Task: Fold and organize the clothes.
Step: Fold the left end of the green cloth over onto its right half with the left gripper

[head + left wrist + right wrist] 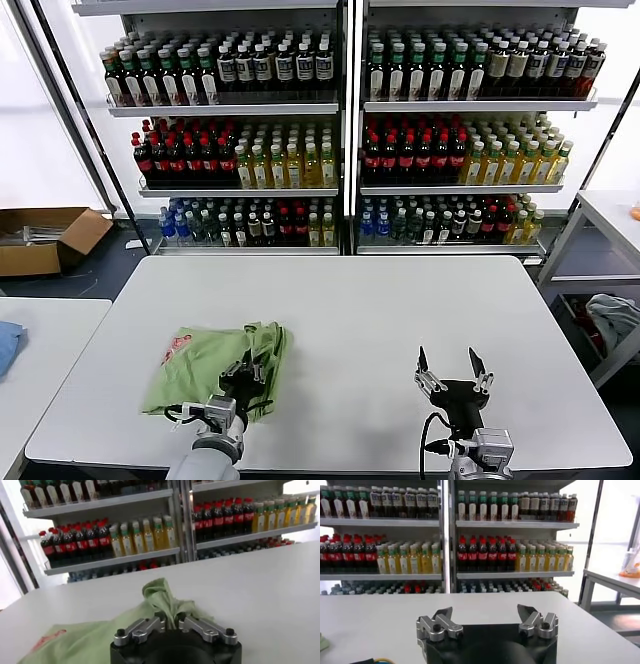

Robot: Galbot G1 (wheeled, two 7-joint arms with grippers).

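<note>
- From the head we look forward and down over the white table (330, 320) to the bottle shelves (340, 130).
- Each wrist camera sits low behind its gripper, facing those same shelves (115, 535) (445, 540) across the tabletop.

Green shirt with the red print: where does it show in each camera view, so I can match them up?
Head view: green shirt lies on the white table, near-left, left gripper shut on its right edge.
Left wrist view: shirt fills the lower left, bunched between the fingers.
Right wrist view: only a sliver at the left edge; right gripper open over bare table.
Shared landmark: bottle shelves.
</note>
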